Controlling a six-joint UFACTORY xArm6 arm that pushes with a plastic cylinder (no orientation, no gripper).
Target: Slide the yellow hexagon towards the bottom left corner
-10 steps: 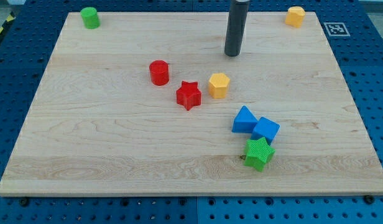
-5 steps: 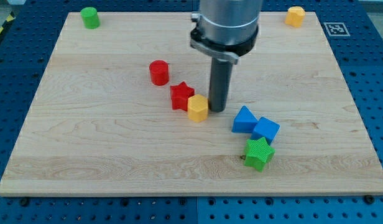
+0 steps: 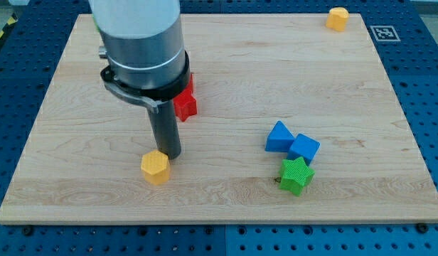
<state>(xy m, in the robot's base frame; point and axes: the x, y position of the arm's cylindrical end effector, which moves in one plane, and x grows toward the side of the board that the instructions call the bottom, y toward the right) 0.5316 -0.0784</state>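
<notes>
The yellow hexagon lies on the wooden board in the lower left part of the view. My tip is right at its upper right side, touching or nearly touching it. The arm's grey body rises above it and covers the upper left of the board.
A red star shows partly from behind the arm. A blue triangle, a blue block and a green star cluster at the lower right. A second yellow block sits at the top right corner.
My tip has moved down and to the left, and the yellow hexagon has slid ahead of it, away from the red star. The arm now hides the red cylinder and the green block.
</notes>
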